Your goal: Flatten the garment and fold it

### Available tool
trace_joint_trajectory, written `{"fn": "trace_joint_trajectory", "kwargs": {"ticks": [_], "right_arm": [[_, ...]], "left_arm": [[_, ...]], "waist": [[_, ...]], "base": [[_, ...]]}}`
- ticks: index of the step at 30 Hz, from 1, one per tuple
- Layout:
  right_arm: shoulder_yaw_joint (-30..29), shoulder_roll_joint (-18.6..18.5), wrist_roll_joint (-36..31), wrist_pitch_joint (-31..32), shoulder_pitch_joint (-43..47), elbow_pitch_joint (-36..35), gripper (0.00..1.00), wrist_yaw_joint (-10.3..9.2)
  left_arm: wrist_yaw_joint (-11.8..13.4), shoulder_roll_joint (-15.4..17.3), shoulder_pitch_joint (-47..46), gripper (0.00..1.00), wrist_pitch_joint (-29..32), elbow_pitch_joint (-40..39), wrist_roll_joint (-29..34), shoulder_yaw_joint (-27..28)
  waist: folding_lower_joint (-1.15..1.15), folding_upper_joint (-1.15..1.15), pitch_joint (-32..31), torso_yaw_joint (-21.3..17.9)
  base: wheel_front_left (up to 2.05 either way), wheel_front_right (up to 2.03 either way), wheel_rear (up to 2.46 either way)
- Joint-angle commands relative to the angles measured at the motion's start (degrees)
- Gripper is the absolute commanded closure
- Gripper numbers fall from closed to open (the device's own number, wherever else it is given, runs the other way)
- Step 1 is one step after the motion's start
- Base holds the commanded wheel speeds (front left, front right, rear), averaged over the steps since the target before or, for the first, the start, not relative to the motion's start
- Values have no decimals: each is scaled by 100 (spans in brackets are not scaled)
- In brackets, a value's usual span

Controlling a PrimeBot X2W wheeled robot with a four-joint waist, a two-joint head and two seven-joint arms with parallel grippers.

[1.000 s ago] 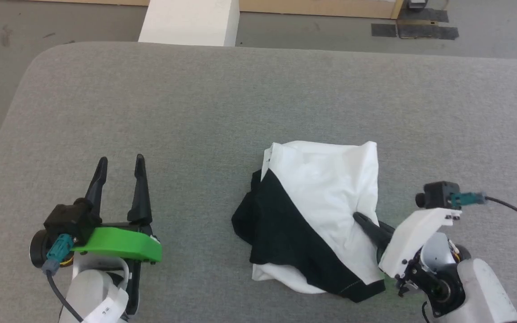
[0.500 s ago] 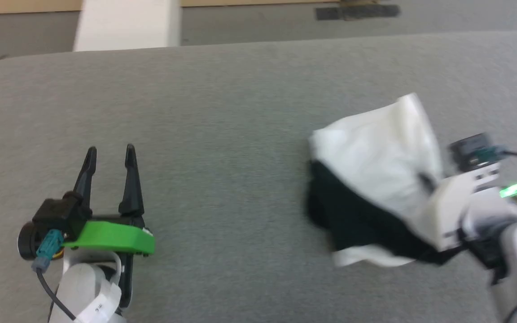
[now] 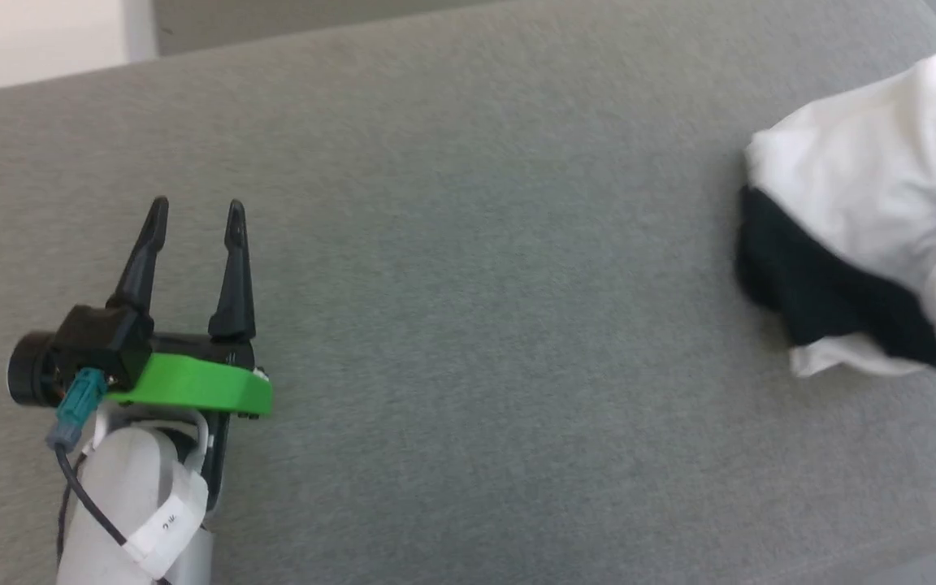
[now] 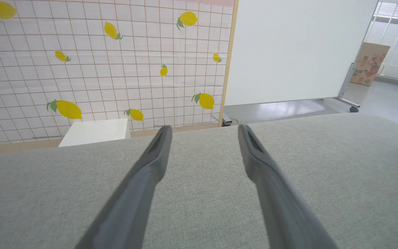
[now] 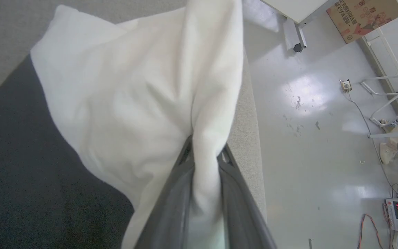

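My right gripper (image 5: 204,152) is clamped on a bunched fold of the garment's (image 3: 858,203) white body, the cloth pinched between both fingers. A second ago the garment lay as a crumpled heap near the front edge of the surface (image 3: 476,284), right of the middle. Now it has been pulled up and over to the right edge, with the floor (image 5: 306,121) just beyond it. The head camera has swung too, so part of that shift in the picture is the view, not the cloth. The black sleeve hangs under the white part and the bundle is not spread at all. My left gripper (image 3: 196,213) hovers over the front left of the surface, fingers apart and holding nothing, well away from the garment. I judge flattening has barely begun, and the cloth may slide off the edge.
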Motion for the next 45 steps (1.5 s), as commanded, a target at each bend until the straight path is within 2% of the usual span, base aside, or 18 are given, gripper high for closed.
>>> {"fn": "trace_joint_trajectory", "kwargs": {"ticks": [1,12,22,23,24,25,31,34,39,45], "right_arm": [[-86,-21,-150,-138,-208,180,100,-11],[-765,-12,-1039,-1109,-1323,1565,100,-11],[-1204,249,-1698,-1230,-1838,2154,100,-11],[-1277,261,-1763,-1197,-1829,2223,71,-11],[-1345,273,-1819,-1152,-1815,2268,29,-11],[-1436,295,-1886,-1101,-1797,2298,0,-11],[-1790,378,-2103,-1044,-1608,2368,0,-11],[-1861,487,-1959,-1207,-1477,2320,0,-11],[-1608,729,-1240,-1942,-1147,2032,0,-11],[-1006,986,43,-2811,-431,1136,0,-11]], "left_arm": [[-39,82,-133,0,0,-28,79,-35],[-39,323,-387,0,226,-188,113,-244],[6,322,-375,0,202,-170,62,-349],[18,306,-351,0,189,-152,54,-356],[26,298,-329,0,179,-136,45,-360],[40,287,-302,0,164,-115,34,-357],[49,247,-139,0,92,98,-82,-339],[70,169,-15,0,53,193,-140,-346],[122,25,253,0,9,323,-234,-338],[150,-125,506,0,-15,404,-386,-299]], "waist": [[0,0,401,-376],[0,0,803,-294],[0,0,774,-36],[0,0,730,-15],[0,0,689,-3],[0,0,633,11],[0,0,184,66],[0,0,-105,122],[0,0,-611,289],[0,0,-1068,628]], "base": [[0,0,0],[0,0,0],[0,0,0],[0,0,0],[0,0,0],[0,0,0],[0,0,0],[0,0,0],[0,0,0],[0,0,0]]}}
